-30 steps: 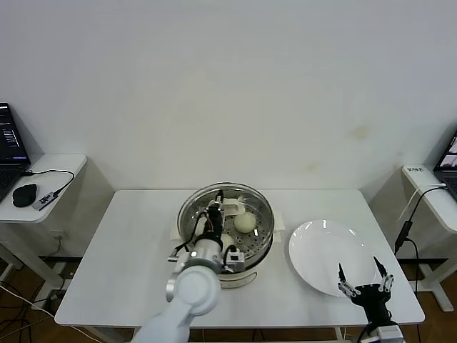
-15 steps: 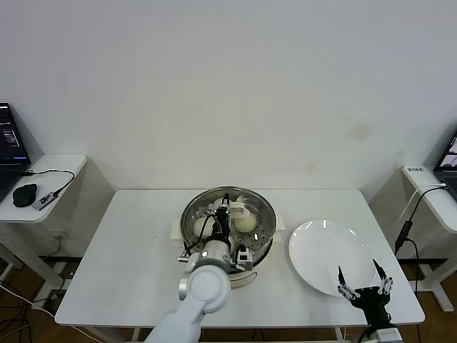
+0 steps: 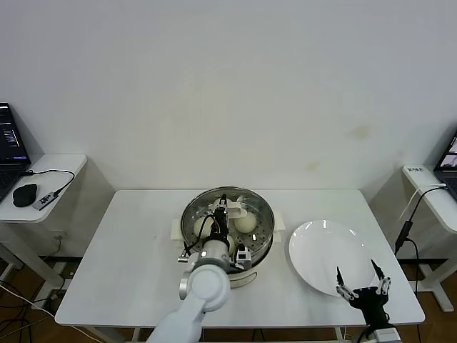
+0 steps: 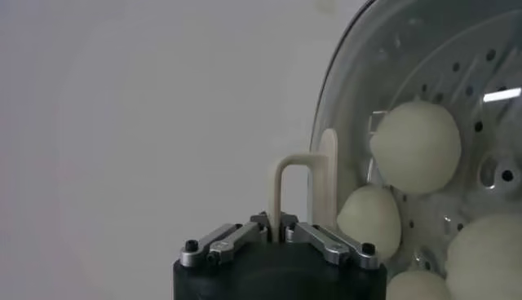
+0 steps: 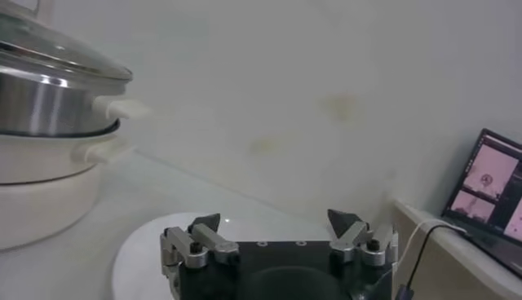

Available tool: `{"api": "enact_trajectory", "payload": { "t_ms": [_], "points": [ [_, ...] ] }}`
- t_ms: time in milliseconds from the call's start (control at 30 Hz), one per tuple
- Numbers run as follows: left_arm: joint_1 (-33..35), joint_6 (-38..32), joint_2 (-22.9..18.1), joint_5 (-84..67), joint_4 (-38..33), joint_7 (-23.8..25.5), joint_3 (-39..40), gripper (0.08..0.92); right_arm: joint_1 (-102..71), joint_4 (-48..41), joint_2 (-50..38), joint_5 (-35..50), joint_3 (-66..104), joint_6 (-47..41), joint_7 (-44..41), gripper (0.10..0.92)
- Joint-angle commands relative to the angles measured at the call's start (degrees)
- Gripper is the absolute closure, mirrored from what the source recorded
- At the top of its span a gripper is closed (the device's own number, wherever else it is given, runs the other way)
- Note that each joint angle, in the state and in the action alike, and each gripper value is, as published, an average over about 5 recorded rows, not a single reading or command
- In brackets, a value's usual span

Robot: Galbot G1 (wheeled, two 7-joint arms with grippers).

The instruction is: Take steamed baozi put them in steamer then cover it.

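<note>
The cover point(image 3: 227, 216) lies over the steamer point(image 3: 246, 263), its clear glass and metal rim spanning the mouth of the pot. Whether the rim is fully seated all round cannot be told. The left gripper point(image 4: 280, 232) is clenched on the cover's cream-white handle point(image 4: 303, 183), which rises as a thin loop straight out from between the fingertips in the left wrist view. In the head view the left arm reaches up from the near edge of the worktop point(image 3: 128, 250) and ends above the pot's centre.

Through the glass the steamed baozi point(image 4: 414, 147) sit on the perforated steel tray; four pale round buns show in the left wrist view, close together, and two of them can be made out in the head view on either side of the handle.

The steamer stands on its white base at the middle of the worktop. Beside it, toward the robot's right, lies a flat white plate point(image 3: 314, 254). The right gripper point(image 3: 363, 281) hangs at the plate's near edge with its fingers spread wide and nothing between them.
</note>
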Motion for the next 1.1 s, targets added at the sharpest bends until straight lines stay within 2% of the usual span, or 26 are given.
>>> {"api": "enact_trajectory", "payload": {
  "t_ms": [33, 367, 467, 700, 867, 1033, 1100],
  "points": [
    [-0.10, -0.13, -0.21, 0.24, 0.67, -0.27, -0.47, 0.853, 0.01, -0.07, 0.15, -0.21, -0.23, 0.08, -0.05, 0.203],
    [0.63, -1.18, -0.50, 0.90, 0.56, -1.46, -0.83, 0.853, -0.20, 0.04, 0.13, -0.36, -0.39, 0.23, -0.16, 0.203],
    [1.24, -1.16, -0.25, 0.76, -0.91, -1.35, -0.63, 0.818, -0.22, 0.06, 0.13, -0.39, -0.48, 0.22, -0.17, 0.203],
    [4.31, -1.05, 1.20, 0.20, -6.02, -1.25, -0.22, 0.625, -0.30, 0.09, 0.16, -0.63, -0.66, 0.27, -0.18, 0.203],
    [7.80, -1.13, 3.68, -2.04, -11.39, -1.78, -0.07, 0.478, -0.35, 0.04, 0.21, -0.75, -0.75, 0.33, -0.17, 0.203],
    [13.39, -2.81, 7.26, -7.78, -18.40, -5.09, -0.96, 0.330, -0.36, -0.48, 0.03, -0.52, -0.48, 0.53, -0.19, 0.203],
    [16.01, -4.69, 8.45, -11.23, -21.32, -8.02, -2.08, 0.278, -0.29, -0.84, -0.10, -0.24, -0.41, 0.62, -0.17, 0.203]
  ]
}}
